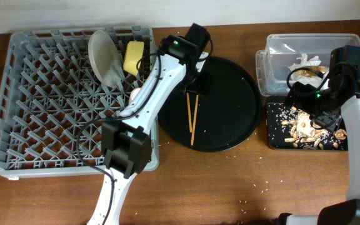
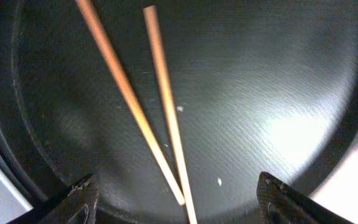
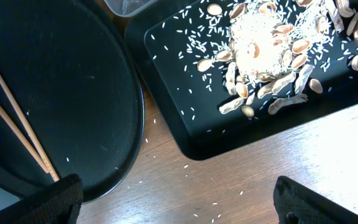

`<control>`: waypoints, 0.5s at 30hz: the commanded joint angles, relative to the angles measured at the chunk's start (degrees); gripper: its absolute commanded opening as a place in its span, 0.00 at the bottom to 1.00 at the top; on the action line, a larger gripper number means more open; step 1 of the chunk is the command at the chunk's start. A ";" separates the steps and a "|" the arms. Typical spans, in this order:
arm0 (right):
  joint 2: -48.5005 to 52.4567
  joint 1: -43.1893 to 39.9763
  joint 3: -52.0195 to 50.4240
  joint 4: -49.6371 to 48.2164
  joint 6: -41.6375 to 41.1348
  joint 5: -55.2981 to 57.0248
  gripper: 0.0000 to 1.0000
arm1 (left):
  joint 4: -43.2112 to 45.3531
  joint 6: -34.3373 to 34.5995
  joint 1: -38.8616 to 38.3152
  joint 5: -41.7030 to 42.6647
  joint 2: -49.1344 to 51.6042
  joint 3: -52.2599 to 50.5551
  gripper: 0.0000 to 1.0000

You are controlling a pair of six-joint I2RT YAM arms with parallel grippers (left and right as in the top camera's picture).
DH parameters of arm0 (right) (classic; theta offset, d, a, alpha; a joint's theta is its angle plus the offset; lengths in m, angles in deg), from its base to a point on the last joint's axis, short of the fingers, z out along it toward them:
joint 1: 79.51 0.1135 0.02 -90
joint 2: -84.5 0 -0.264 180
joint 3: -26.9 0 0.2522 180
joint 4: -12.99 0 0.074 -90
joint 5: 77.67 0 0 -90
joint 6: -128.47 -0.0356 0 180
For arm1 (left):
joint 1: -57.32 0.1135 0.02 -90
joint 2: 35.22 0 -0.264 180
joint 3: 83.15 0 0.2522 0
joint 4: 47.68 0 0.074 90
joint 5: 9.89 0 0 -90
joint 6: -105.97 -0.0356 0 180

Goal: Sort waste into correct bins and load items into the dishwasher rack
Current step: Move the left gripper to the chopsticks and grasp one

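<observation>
Two chopsticks are pictured lying on the round tray, spread apart at one end and brought together to touch at the other. The left gripper is held just above them, fingers spread wide, with nothing gripped.

To the left of the round tray, and touching its rim, the rack is set on the counter. A plate is stood on edge among the pegs in the rack's far corner nearest the round tray, and a yellow sponge is propped just beside the plate, on the round-tray side.

To the right of the round tray two bins are placed one behind the other. Farther back is the tub, in which a white tissue and a brown-gold wrapper can be made out. Nearer is the shallow tray, where beige scraps are heaped with white grains.

Stray grains are scattered over the strip of counter between the shallow tray and the round tray — a few are also seen on the round tray itself. The right gripper is held above the shallow tray's side facing the round tray, opened wide and empty.
</observation>
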 commanded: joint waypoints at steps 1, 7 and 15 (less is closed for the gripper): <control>-0.48 -0.11 0.66 0.02 -0.31 0.70 0.98 | 1.05 10.58 0.04 -6.78 5.18 -0.02 0.80; -0.48 -0.11 0.66 0.02 -0.31 0.70 0.98 | 4.48 12.50 0.04 -6.75 10.75 -0.02 0.57; -0.48 -0.11 0.66 0.02 -0.31 0.70 0.99 | 5.09 13.40 0.04 -7.26 13.81 -0.02 0.30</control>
